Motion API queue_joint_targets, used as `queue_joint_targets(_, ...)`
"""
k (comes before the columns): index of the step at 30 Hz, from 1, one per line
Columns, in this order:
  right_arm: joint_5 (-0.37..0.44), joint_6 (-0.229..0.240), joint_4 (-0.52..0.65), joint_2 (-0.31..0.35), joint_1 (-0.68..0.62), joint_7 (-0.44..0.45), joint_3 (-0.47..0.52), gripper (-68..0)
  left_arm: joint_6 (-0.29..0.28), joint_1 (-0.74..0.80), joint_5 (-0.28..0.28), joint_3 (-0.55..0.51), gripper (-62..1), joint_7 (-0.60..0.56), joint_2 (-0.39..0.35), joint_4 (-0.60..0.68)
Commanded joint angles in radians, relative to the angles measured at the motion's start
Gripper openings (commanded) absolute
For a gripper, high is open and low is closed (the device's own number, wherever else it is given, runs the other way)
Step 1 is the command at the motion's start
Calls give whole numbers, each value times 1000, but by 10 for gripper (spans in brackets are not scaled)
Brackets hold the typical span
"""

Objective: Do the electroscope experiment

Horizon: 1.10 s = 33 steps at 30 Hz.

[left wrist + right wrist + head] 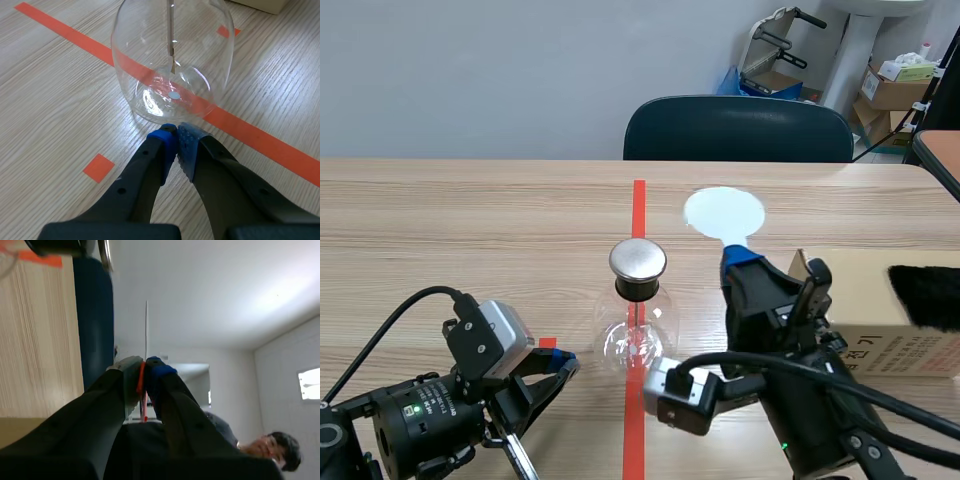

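The right gripper, right of centre frame, is clamped on the handle of a white disc paddle, whose long axis runs toward the frame's top, disc end uppermost. The electroscope stands at centre on the red tape line. Its metal cap lies just left of and below the disc, nearer this arm's tool. The left gripper, fingers together on nothing, sits lower left, just beside the flask's base. A cardboard box bearing black fur lies at the right edge, out of the path.

We see a clear electroscope capped silver and black, a white disc, and a pale wood-grain table taped orange-red.
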Motion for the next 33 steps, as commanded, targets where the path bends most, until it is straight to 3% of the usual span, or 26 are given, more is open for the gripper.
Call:
queue_joint_targets(1,1,-8,8,3,9,-42,7,-669,2,-3,-10,-3,-567,-10,3,17)
queue_joint_targets(10,0,-8,8,3,9,-240,7,-669,2,-3,-10,-3,-567,-10,3,17)
queue_joint_targets(20,0,-8,8,3,9,-275,7,-669,2,-3,-10,-3,-567,-10,3,17)
queue_joint_targets(26,0,-8,8,3,9,-182,7,-669,2,-3,-10,-3,-567,-10,3,17)
queue_joint_targets(33,0,-8,8,3,9,22,7,-669,2,-3,-10,-3,-567,-10,3,17)
